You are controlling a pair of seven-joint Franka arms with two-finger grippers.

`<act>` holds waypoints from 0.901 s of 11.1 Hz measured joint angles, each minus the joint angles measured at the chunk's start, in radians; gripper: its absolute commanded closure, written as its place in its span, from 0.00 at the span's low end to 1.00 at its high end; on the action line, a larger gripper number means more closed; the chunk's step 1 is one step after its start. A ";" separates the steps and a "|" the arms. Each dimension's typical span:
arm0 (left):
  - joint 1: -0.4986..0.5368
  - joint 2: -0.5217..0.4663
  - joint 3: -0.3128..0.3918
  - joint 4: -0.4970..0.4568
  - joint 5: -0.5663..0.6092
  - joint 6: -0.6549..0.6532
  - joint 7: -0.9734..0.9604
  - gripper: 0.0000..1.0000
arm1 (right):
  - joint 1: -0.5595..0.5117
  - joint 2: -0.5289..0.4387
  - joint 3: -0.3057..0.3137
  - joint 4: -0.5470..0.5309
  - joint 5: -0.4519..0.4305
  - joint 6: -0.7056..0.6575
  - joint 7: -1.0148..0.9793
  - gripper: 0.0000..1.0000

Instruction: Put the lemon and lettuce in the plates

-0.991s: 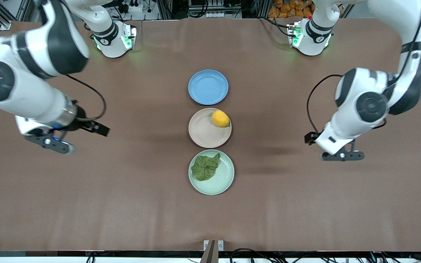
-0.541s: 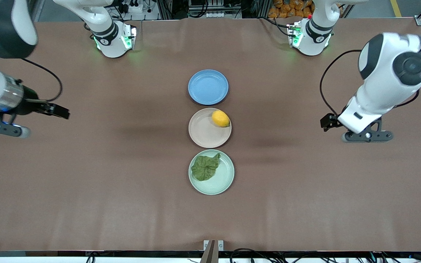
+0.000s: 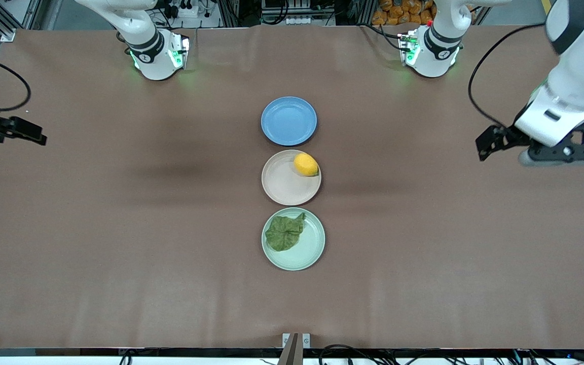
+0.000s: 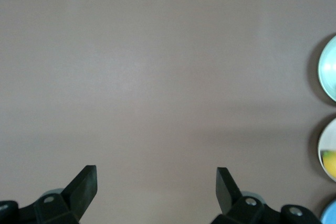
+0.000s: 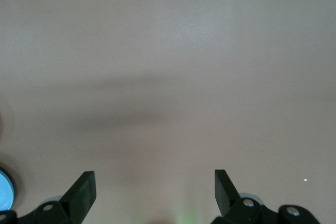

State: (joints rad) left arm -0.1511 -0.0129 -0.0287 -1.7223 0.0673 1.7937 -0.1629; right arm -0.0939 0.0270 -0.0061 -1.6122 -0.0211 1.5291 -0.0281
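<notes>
the lemon [image 3: 305,165] is found lying in the beige plate [image 3: 284,185] at the centre of the front view, against the rim on the upper right of that plate. the lettuce [image 3: 284,232] is found lying flat in the mint green plate [image 3: 307,248], just below the beige one in the frame, on the part of the plate toward the right arm's end of the tabletop [image 3: 170,253]. a blue plate [image 3: 289,120] stands above both in the frame and carries nothing.

the left hand [image 4: 156,182] is seen at the right edge of the front view, over bare tabletop, with its fingers spread wide and nothing between them. the right hand [image 5: 155,184] is seen in its own wrist view over bare tabletop, also spread wide and empty; in the front view it sits at the left edge of the frame and is largely cut off. both hands are well apart from the plates.

judgement: both items are placed, one per plate, and neither is gripped. the task is assessed as complete; no placement step is seen to be left
</notes>
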 measured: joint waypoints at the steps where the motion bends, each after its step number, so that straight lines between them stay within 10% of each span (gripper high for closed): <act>1: -0.001 -0.024 0.000 0.016 0.000 -0.057 0.028 0.00 | 0.004 -0.018 -0.011 -0.004 0.000 0.000 -0.007 0.00; 10: -0.001 -0.065 0.003 0.108 -0.048 -0.246 0.065 0.00 | 0.047 -0.077 -0.018 -0.008 0.053 0.019 -0.023 0.00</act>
State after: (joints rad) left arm -0.1525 -0.0776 -0.0261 -1.6141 0.0195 1.5474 -0.0979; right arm -0.0465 -0.0500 -0.0237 -1.6206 0.0316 1.5484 -0.0511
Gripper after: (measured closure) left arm 0.000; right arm 0.000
